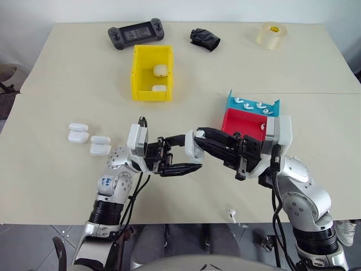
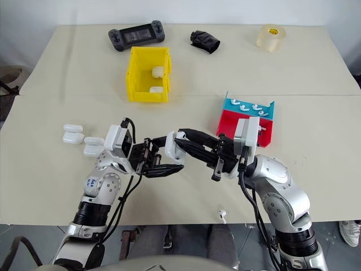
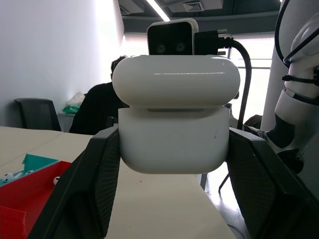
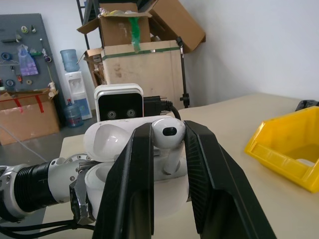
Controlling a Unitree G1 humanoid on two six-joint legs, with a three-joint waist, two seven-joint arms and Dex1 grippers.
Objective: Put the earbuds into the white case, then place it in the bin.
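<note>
My left gripper (image 1: 189, 153) is shut on a white case (image 1: 193, 150), held above the table with its hinged lid (image 3: 174, 79) open. The case body (image 3: 174, 137) sits between the left fingers (image 3: 94, 169). My right gripper (image 4: 167, 144) is shut on one earbud (image 4: 168, 133), held right at the open top of the case (image 4: 102, 139). More earbuds (image 1: 246, 104) lie in the teal tray (image 1: 232, 101). One loose earbud (image 1: 231, 214) lies by the table's front edge. The yellow bin (image 1: 135, 73) stands further back and holds two white cases (image 1: 160, 70).
Two spare white cases (image 1: 78, 131) lie on the table at the left. A red tray (image 1: 240, 120) adjoins the teal one, just behind my right arm. A game controller (image 1: 136, 34), a black object (image 1: 205, 39) and a tape roll (image 1: 271, 35) sit along the far edge.
</note>
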